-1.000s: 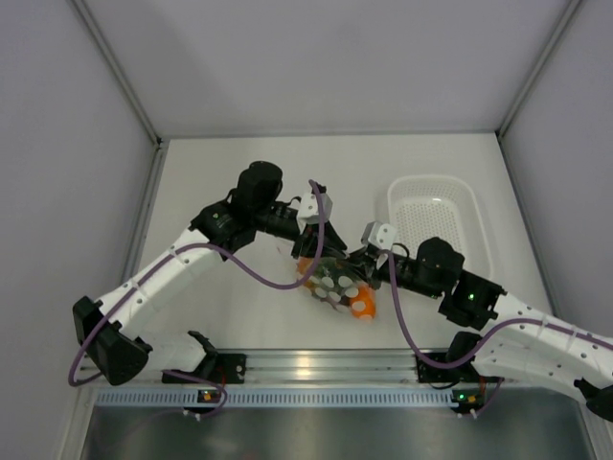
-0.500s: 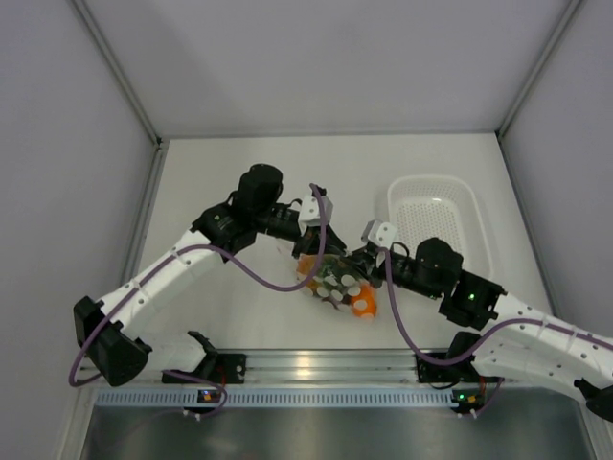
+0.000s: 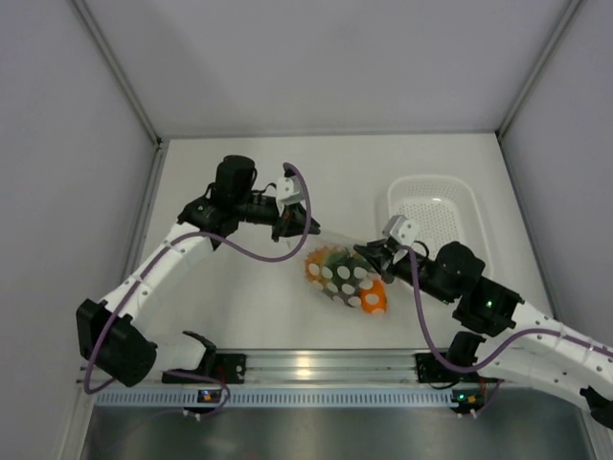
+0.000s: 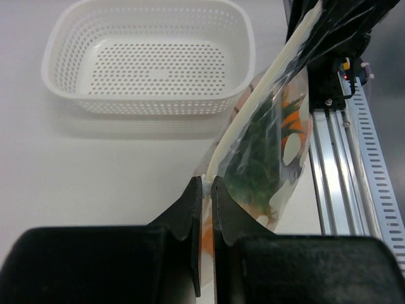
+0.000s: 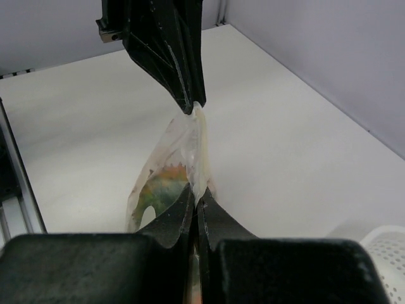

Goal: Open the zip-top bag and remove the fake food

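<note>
Both arms meet over the middle of the table [image 3: 244, 311].

- Your left gripper [image 3: 306, 228] has its jaws pinched almost together on one end of the bag [image 3: 343, 275]. In the left wrist view the pale zip strip rises from between the fingers [image 4: 192, 206] and runs up and to the right.
- Your right gripper [image 3: 368, 251] is clamped narrow on the opposite end of that same top edge. Its wrist view shows the plastic caught at the fingertips and stretched up to the tips of the left gripper.
- The bag hangs taut between the two grippers, zip edge uppermost, its clear body printed with white spots. You cannot tell whether the zip is parted, nor whether the bag's bottom touches the table.
- The toy food [image 3: 369, 298] is inside the bag. Orange and dark green pieces show through the plastic, bunched in the lower part.
- The white basket [image 3: 431, 180] sits on the table to the right of the bag.
- The metal rail [image 3: 306, 362] runs along the near edge.
</note>
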Robot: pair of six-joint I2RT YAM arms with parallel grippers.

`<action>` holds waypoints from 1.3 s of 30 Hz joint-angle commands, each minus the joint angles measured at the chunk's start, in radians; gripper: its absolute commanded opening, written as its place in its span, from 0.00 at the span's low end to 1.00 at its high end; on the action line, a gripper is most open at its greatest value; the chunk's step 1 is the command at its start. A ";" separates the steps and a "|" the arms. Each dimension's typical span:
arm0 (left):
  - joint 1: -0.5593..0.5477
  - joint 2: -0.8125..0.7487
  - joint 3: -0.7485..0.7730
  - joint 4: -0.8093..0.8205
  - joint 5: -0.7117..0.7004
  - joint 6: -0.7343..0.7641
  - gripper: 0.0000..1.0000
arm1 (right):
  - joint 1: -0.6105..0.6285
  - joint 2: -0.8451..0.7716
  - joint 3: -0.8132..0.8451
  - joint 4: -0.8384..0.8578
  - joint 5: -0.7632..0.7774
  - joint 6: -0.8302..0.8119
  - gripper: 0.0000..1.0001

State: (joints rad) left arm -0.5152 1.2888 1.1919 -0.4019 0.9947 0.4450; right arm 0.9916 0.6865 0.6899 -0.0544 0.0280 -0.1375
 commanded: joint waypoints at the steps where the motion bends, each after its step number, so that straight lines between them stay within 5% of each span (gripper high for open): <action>1: 0.096 0.021 -0.009 0.015 0.022 0.044 0.00 | -0.010 -0.047 0.051 0.057 0.044 -0.002 0.00; 20: 0.325 0.049 -0.069 0.017 0.165 0.106 0.00 | -0.014 -0.071 0.189 -0.078 0.092 -0.034 0.00; 31: 0.339 0.058 -0.072 0.011 0.107 0.095 0.00 | -0.013 -0.062 0.165 -0.065 0.081 -0.031 0.00; 37: 0.339 0.056 -0.054 0.009 0.243 0.077 0.01 | -0.014 -0.045 0.128 -0.047 -0.023 -0.043 0.00; 39: 0.337 0.040 -0.052 0.009 0.271 0.075 0.08 | -0.014 -0.039 0.111 -0.030 -0.054 -0.045 0.00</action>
State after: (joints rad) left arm -0.1848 1.3403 1.1225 -0.4110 1.1637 0.5045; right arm 0.9897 0.6437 0.8158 -0.1810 0.0486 -0.1654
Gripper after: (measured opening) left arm 0.078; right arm 0.008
